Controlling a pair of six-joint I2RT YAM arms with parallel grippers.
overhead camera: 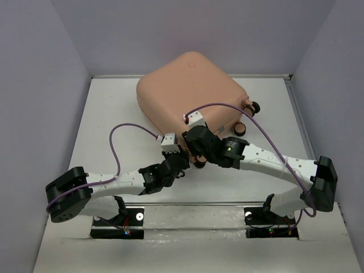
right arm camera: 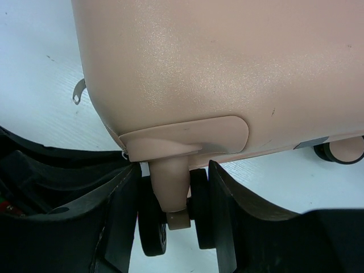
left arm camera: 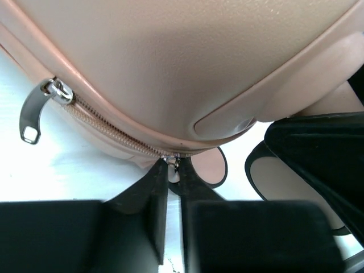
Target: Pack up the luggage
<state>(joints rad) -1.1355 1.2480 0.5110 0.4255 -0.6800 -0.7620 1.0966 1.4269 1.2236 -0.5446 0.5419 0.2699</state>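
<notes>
The luggage [overhead camera: 187,91] lies closed and flat in the upper centre of the top view, on the white tabletop [overhead camera: 114,108], its near corner pointing down toward both arms. The left pincer [left arm camera: 173,177] is pinched nearly together on the zipper pull [left arm camera: 172,161] at that corner. The right pincer [right arm camera: 173,168] straddles the corner caster [right arm camera: 176,219], and its 2 fingers [right arm camera: 116,216] seem to press the twin wheels from either side, so I judge it clamped there to steady the case.

What the coming move turns on is the zip seam [left arm camera: 108,128]. In the left wrist view it runs from the pincer at bottom centre up and left along the shell's edge to a second pull tab [left arm camera: 33,116], which hangs free in the upper left. The left arm alone has the slider, so any drag has to follow that curved line and not pull away from the shell. Whether the teeth between the 2 pulls are meshed I cannot tell
</notes>
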